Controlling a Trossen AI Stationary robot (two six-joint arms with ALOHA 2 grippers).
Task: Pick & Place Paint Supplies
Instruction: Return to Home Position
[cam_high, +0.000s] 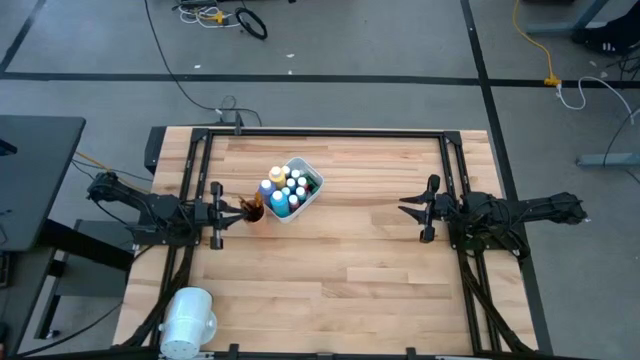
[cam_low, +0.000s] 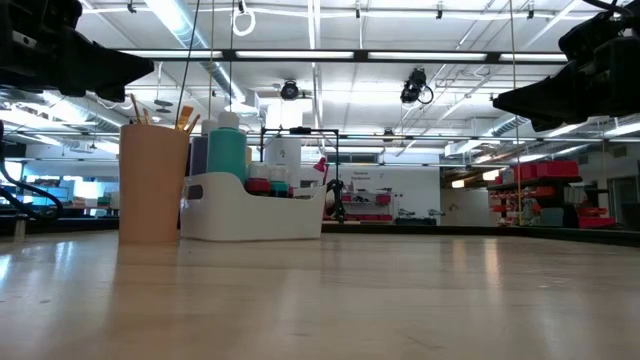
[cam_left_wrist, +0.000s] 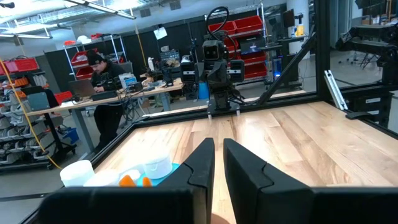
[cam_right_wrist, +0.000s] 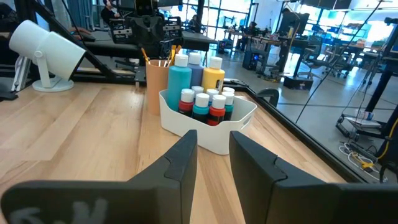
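A white tub (cam_high: 303, 200) left of the table's middle holds several white-capped paint bottles (cam_high: 285, 187) standing upright: teal, blue, yellow and red (cam_right_wrist: 208, 102). Against its left side stands a tan cup (cam_low: 152, 185) with brushes (cam_right_wrist: 166, 55) sticking up out of it. My left gripper (cam_high: 240, 208) hovers level at the table's left, above and just left of the cup, with its fingers (cam_left_wrist: 205, 165) nearly together and nothing between them. My right gripper (cam_high: 403, 207) hovers level at the table's right, pointing at the tub from well away. It is open (cam_right_wrist: 213, 146) and empty.
A large white cylinder (cam_high: 188, 318) lies at the near left corner. A dark frame (cam_high: 320, 133) runs along the table's far and side edges. Bare wood (cam_high: 350, 270) lies between the tub and my right gripper and along the near side. A person (cam_left_wrist: 102, 68) works at a bench beyond the table.
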